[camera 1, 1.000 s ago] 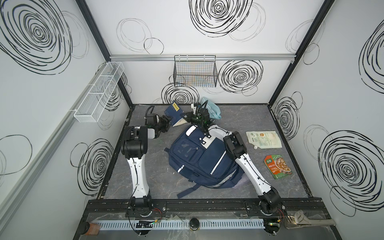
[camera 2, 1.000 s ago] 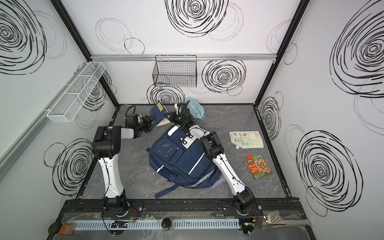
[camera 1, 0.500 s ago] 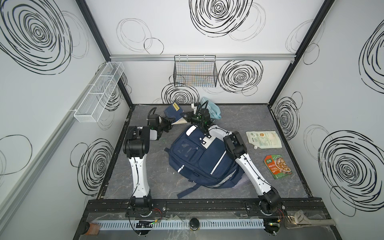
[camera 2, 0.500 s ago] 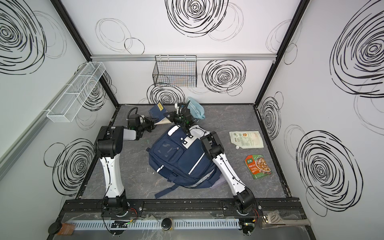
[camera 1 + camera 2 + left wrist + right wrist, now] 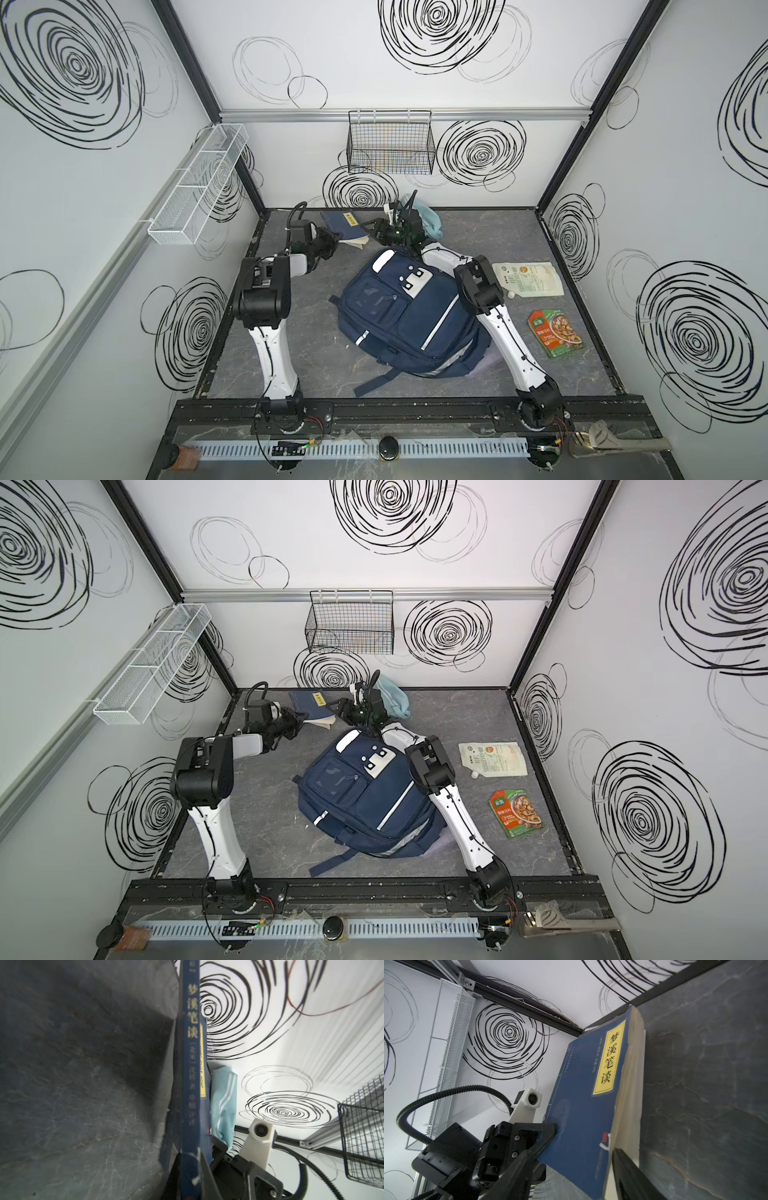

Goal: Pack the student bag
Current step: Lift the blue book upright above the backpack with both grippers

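Left jaws tight on blue book [image 5: 343, 225]; grey marbled tabletop [image 5: 316, 332], swirl-marked walls [image 5: 457, 83].

The navy student bag [image 5: 365, 800] lies flat in the middle of the tabletop [image 5: 266, 820], one strap trailing toward the near edge. Just beyond its far end, my left jaws meet the near-left corner of the blue book [image 5: 309, 704]. My right jaws sit at the book's right side, in front of the light blue pouch [image 5: 395, 700]. Off to the right lie a white pouch [image 5: 492, 759] and a green-orange packet [image 5: 516, 812].
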